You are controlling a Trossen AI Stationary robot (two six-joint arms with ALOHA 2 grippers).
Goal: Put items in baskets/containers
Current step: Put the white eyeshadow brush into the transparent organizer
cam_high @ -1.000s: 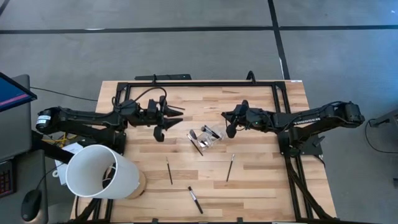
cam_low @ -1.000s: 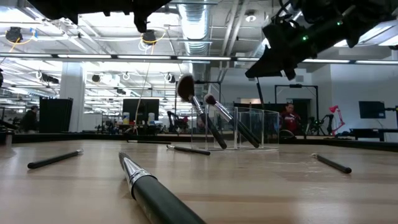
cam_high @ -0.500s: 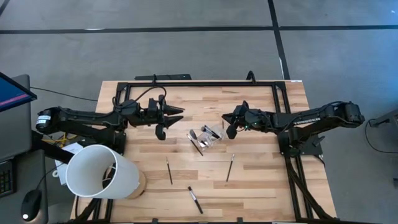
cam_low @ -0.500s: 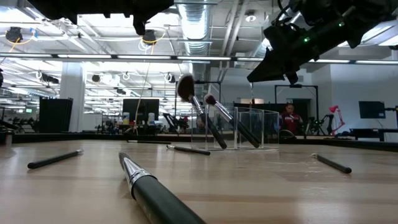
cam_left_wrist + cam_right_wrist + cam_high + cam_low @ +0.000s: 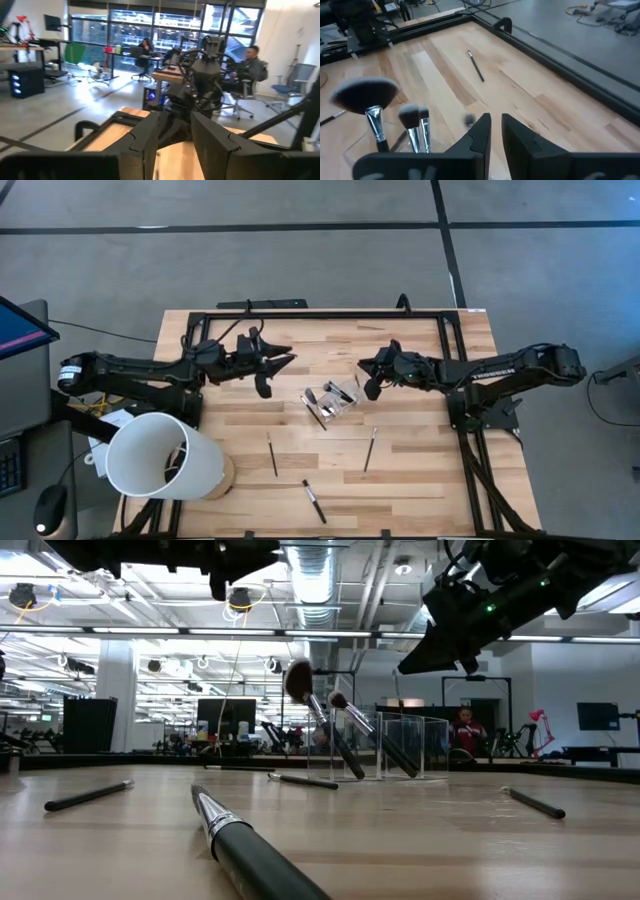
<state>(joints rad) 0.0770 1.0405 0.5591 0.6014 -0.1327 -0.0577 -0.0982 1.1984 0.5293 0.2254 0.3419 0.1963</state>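
Clear plastic marks the container [image 5: 337,399], which stands near the middle of the wooden table [image 5: 420,470] with a few brushes [image 5: 376,116] already leaning in it, their fluffy tips up and their handles slanting. The right gripper [image 5: 369,386] hangs just right of that box and above the table, its fingers [image 5: 475,137] drawn close together with only a slim gap; a thin brush shows gripped between them. The left gripper [image 5: 266,374] hovers left of the box and a little farther back, its fingers [image 5: 150,137] parted to a moderate gap and empty. Three loose brushes lie on the near part of the table: one [image 5: 272,453] near-left of the box, one [image 5: 370,449] near-right of it, and one [image 5: 314,501] close to the near edge. The near-right brush lies with its long axis running near-to-far, slightly tilted, almost directly nearward of the right gripper, so the right arm looks the closer one for it; the jaws would likely need to straddle that handle across its width.
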